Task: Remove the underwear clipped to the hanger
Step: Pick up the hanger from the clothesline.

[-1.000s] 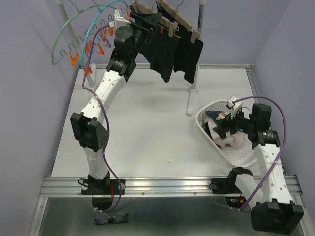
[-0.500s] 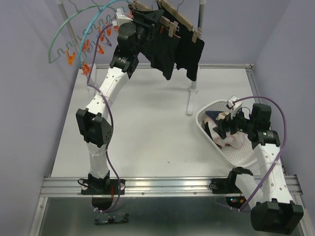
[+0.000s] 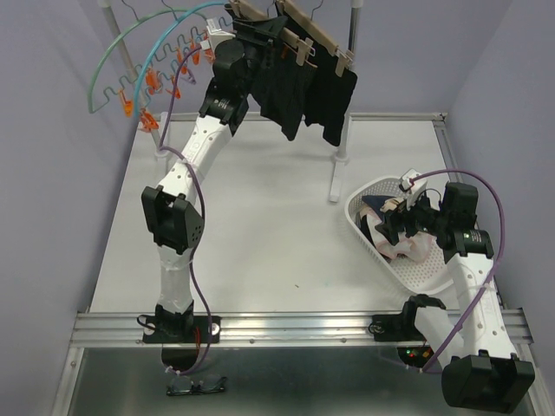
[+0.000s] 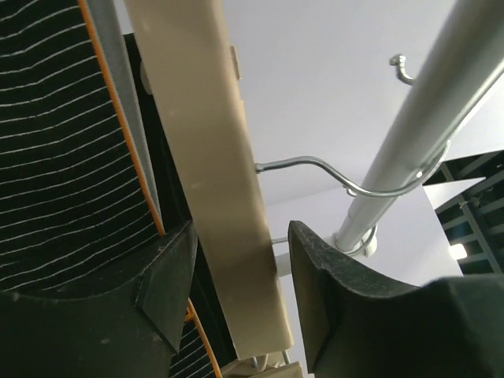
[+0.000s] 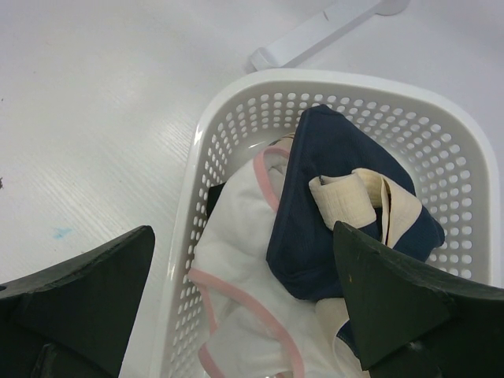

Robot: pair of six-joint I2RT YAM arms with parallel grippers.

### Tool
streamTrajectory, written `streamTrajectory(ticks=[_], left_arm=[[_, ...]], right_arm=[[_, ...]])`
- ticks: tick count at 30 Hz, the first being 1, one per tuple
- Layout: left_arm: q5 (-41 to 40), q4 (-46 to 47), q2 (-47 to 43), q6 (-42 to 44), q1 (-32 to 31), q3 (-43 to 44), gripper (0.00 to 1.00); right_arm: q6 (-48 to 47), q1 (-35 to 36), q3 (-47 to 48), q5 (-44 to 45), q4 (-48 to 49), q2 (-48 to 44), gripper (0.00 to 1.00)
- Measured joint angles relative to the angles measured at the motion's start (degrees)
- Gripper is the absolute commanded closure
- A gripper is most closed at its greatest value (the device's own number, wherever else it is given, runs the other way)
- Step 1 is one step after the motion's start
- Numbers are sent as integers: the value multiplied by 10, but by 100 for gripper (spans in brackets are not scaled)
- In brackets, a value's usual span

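Black underwear: dark garments pegged to a wooden hanger, hung at the far side of the table beside the rack pole.

Left gripper: raised to that hanger. In the wrist view its fingers stand apart with the beige bar between them. A slit of gap shows on the right-hand side, and no clamp is visible. Striped black cloth with an orange edge hangs just left of the bar.

White basket: on the right side of the table. It holds navy underwear with a beige waistband, and a white pair trimmed in pink.

Right gripper: above the basket, fingers spread wide, holding nothing.

Teal wire hanger with orange clips: far left, next to the wooden one.
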Motion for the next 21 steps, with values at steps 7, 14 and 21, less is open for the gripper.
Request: streamTrajectory(ticks=[7,14,21], left_arm=[[-3,6,5,-9,0,0,60],[-3,18,5,-10,0,-8,81],[7,25,-6,-10,0,-24,87]], right_arm=[[0,0,0,0,0,-1,0],[0,0,0,0,0,-4,0],[0,0,0,0,0,-4,0]])
